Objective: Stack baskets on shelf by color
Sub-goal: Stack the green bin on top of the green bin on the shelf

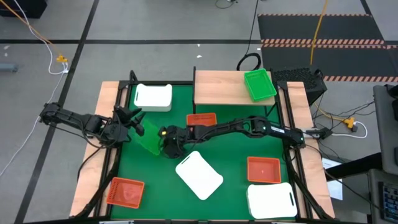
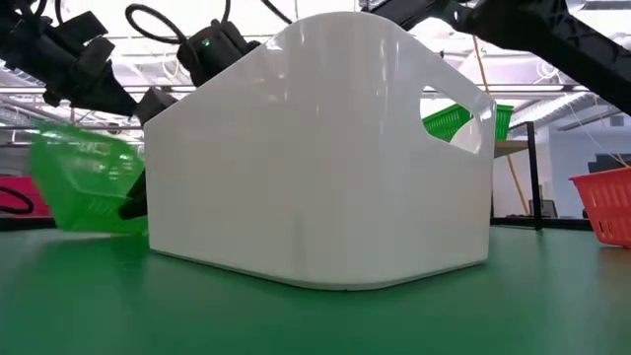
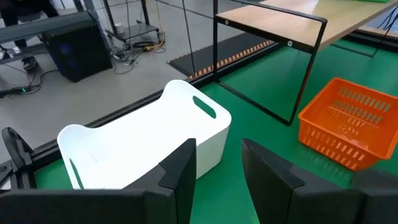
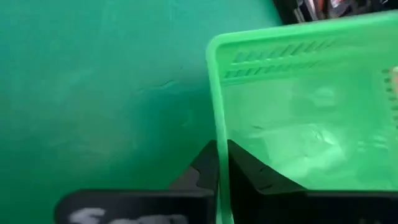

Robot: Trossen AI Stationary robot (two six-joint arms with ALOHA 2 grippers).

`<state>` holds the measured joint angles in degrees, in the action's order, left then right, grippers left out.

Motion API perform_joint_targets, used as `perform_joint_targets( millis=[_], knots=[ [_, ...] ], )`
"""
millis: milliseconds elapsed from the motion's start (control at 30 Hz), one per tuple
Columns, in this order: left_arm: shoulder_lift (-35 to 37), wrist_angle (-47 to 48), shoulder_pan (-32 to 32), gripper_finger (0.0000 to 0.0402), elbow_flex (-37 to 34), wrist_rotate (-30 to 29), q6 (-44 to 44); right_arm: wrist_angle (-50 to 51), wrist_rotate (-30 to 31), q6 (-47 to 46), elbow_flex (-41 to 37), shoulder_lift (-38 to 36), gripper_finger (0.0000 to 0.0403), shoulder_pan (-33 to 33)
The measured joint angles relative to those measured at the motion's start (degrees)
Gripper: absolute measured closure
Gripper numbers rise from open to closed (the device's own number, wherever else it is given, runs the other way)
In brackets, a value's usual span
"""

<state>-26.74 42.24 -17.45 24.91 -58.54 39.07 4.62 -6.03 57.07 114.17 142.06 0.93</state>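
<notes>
A green basket (image 1: 147, 139) stands tilted on the green table between my two grippers; in the low view the green basket (image 2: 87, 185) shows at the left. My right gripper (image 4: 222, 165) is shut on its rim. My left gripper (image 3: 217, 180) stands open just left of the basket (image 1: 133, 122), with nothing between its fingers. A second green basket (image 1: 260, 84) sits on the right end of the wooden shelf (image 1: 221, 87). My right gripper pinches the green basket's rim (image 4: 217, 134) on a side wall near a corner, one finger outside the wall (image 4: 200, 169) and one inside (image 4: 252, 173). It comes slanting down from the table's right side. The basket sits tilted in the hold.
White baskets lie at the far left (image 1: 153, 97), the middle (image 1: 199, 175) and the near right corner (image 1: 271, 200). Orange baskets sit in front of the shelf (image 1: 201, 119), at the right (image 1: 263, 169) and the near left (image 1: 125, 191). The shelf's black legs (image 3: 308, 68) stand close by.
</notes>
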Motion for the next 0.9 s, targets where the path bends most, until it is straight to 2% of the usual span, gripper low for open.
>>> perform_joint_targets(
  millis=[167,267,433,500,667,900],
  knots=[
    [0.02,0.04,0.00,0.0270,-0.02,0.01,-0.01,10.26,-0.80,-6.41,0.00,-6.00,0.0398,0.58],
    [0.02,0.13,0.00,0.0270,-0.04,0.04,0.07,19.38,-3.03,-12.17,0.00,-11.71,0.0398,0.85],
    [0.01,0.15,0.00,0.0270,-0.04,0.43,0.09,33.78,-2.51,-21.69,-0.82,-21.02,0.0400,0.58],
    [0.02,0.15,0.00,0.0270,-0.04,0.50,0.11,35.53,0.46,-24.29,-3.47,-25.69,0.0400,0.56],
    [0.01,0.14,0.01,0.0270,-0.04,1.57,0.21,38.33,14.01,-31.55,-13.78,-41.59,0.0401,-1.31],
    [0.02,-0.57,0.00,0.0270,-0.04,1.41,-0.93,40.25,23.89,-42.66,-33.33,-67.63,0.0402,-9.23]
  ],
)
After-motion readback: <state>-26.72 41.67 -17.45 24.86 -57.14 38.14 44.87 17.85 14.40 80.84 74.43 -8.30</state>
